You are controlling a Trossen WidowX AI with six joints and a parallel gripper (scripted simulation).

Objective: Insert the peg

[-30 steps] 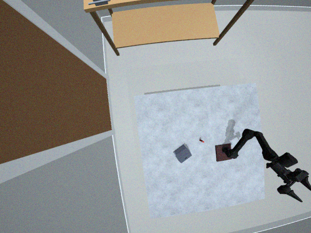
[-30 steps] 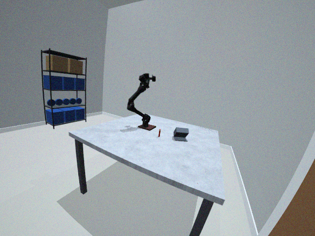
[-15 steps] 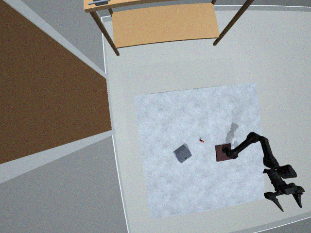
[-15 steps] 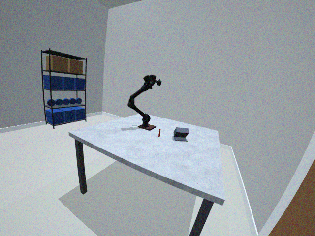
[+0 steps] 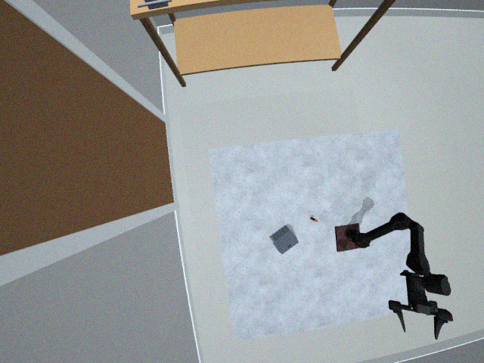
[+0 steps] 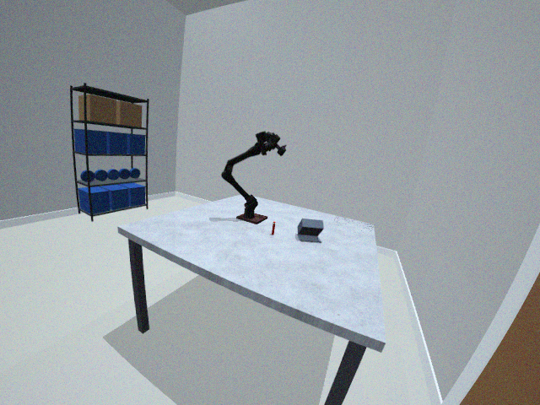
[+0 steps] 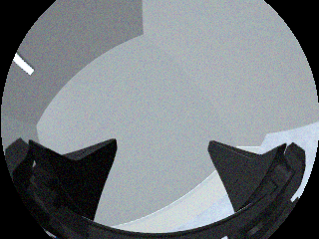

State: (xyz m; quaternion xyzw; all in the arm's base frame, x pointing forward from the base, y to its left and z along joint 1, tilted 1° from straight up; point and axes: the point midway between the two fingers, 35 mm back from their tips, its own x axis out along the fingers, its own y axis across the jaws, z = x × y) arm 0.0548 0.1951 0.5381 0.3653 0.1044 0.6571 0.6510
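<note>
Fingers spread wide and holding nothing — the gripper (image 5: pixel 420 326) hangs high in the air, well away from anything it might grab. From the top view its two dark fingers (image 5: pixel 400 318) point down-frame near the bench's right edge, far from the work. In the exterior view the arm (image 6: pixel 237 174) rises from its dark red base plate (image 6: pixel 252 218) on the far side of the bench (image 6: pixel 261 270), bends back, then reaches out to the right with the gripper (image 6: pixel 281 149) up at the top, facing the pale wall.

Peg now: the small red peg (image 6: pixel 273 227) stands upright on the bench, untouched, between the base plate and the grey sloped panel (image 6: pixel 310 228). The top view has the peg (image 5: pixel 314 219) just left of the base plate (image 5: pixel 345 238) and up-right of the panel (image 5: pixel 283 238), apart from both. The hole in the panel is too small to make out.

Wrist view: both fingers frame bare wall and floor, with a pale sliver of bench at lower right and nothing between them.
</note>
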